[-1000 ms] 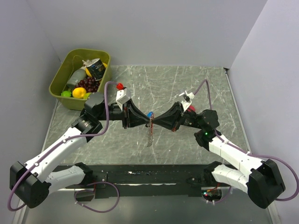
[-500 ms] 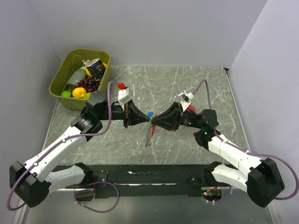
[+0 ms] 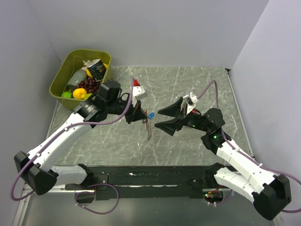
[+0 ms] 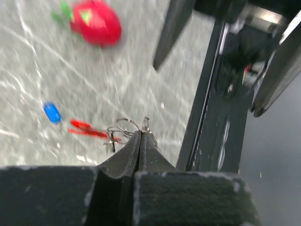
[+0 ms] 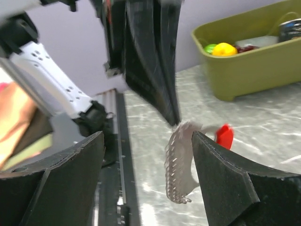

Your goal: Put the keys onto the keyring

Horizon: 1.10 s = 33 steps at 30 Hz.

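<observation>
Silvery-chained keyring [image 3: 148, 129] hangs straight down from the clamped-shut left gripper [image 3: 142, 117] above the desk [image 3: 188, 84], blue key [image 3: 151, 115] lying apart on the desk. The right gripper [image 3: 161, 119] gapes empty at 3 o'clock.

Grey marbled table [image 3: 188, 84] boxed in by plain pale walls [image 3: 155, 28]

We see a grey stone-look table [image 3: 188, 84] veined white, an olive-green plastic bin [image 3: 57, 80], a tiny blue-headed metal key [image 4: 51, 112] and a red clip keyring [image 4: 89, 132] with silvery chain.
</observation>
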Motion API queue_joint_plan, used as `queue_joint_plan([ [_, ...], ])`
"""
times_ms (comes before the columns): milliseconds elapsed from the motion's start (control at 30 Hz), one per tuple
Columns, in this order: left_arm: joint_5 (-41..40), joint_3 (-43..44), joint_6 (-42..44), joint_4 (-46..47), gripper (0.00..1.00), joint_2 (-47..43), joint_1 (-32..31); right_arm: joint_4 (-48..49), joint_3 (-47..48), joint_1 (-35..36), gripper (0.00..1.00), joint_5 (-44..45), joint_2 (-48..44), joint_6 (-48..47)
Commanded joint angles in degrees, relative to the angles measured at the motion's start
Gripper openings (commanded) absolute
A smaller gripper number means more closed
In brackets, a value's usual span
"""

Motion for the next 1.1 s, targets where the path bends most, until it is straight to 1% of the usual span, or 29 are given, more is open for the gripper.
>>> queue_joint_plan([
  [0, -3.4, 4.13, 6.45, -9.69, 0.01, 1.46, -2.95, -7.71, 4.61, 0.0, 0.8, -0.48, 2.74, -8.15],
  [67, -3.31, 5.79, 7.24, -11.09, 0.01, 2.24, -3.57, -8.86, 6.1, 0.09, 0.77, -3.8, 4.25, -10.08],
  [100, -2.7, 6.32, 7.76, -12.49, 0.01, 2.42, -3.75, -9.65, 6.72, 0.09, 0.71, -4.96, 6.08, -10.79],
  [200, -1.38, 8.26, 8.73, -15.04, 0.01, 3.3, -4.1, -13.43, 9.27, 0.09, 0.59, -9.34, 9.34, -13.51],
  [367, -0.94, 10.02, 9.26, -16.81, 0.01, 4.36, -4.98, -18.09, 11.91, 0.09, 0.58, -12.0, 12.25, -16.42],
  [533, -0.59, 10.19, 9.26, -16.9, 0.01, 4.97, -5.68, -16.69, 12.09, 0.09, 0.59, -14.89, 13.13, -15.11],
  [700, -0.5, 10.46, 9.26, -16.72, 0.01, 5.33, -5.94, -15.8, 12.35, 0.18, 0.57, -15.69, 14.0, -14.22],
  [867, -0.06, 10.81, 9.26, -16.28, 0.01, 5.68, -6.3, -16.42, 12.96, 0.97, 0.57, -14.38, 15.68, -14.31],
  [1067, 0.73, 10.55, 9.18, -15.58, 0.01, 5.59, -6.65, -17.04, 12.88, 1.32, 0.61, -12.09, 16.21, -15.1],
])
